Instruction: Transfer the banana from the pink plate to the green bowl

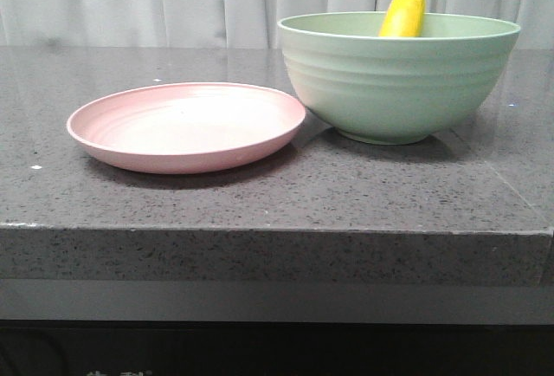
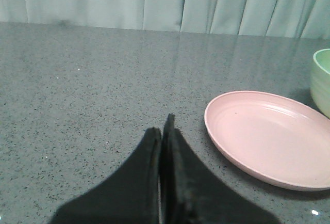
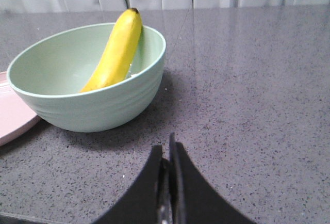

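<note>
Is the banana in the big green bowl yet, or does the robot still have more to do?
It looks done. The banana leans inside the green bowl, its tip poking over the rim. The pink plate has nothing on it. The left gripper and right gripper are shut and hold nothing. Nothing seems left.

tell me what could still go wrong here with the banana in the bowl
1. The curved yellow banana leans steeply on the rim of the deep ridged mint-green bowl, its tip poking above it; a knock might tip it out.
2. The shallow pale pink plate sits right against the bowl, so nudging one could shift the other.
Both grippers, left and right, have shut fingers away from the dishes.
</note>
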You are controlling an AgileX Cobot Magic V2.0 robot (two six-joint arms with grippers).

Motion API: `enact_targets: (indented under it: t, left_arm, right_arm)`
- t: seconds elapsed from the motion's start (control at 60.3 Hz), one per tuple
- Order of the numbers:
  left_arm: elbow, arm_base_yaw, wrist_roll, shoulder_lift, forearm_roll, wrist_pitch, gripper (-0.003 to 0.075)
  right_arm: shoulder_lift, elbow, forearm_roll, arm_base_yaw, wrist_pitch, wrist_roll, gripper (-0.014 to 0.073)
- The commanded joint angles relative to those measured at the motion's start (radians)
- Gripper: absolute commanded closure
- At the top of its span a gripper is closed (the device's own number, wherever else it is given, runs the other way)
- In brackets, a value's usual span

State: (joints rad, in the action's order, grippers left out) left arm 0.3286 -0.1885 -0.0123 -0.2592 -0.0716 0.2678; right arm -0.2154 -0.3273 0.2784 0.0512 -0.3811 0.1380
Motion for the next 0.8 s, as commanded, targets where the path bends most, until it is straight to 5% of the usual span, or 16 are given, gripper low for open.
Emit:
enact_targets:
  t: [0.0, 0.78]
  left_arm:
    - [0.012, 0.000, -0.002, 0.012, -0.010, -0.090, 0.0738]
    - [-0.039, 0.013, 0.001, 0.063, 0.024, -0.133, 0.0738]
  right_arm:
    - [0.014, -0.023, 0.006, -0.001, 0.075, 0.010, 0.0662]
    - [0.017, -0.023, 0.007, -0.001, 0.078, 0.010, 0.0662]
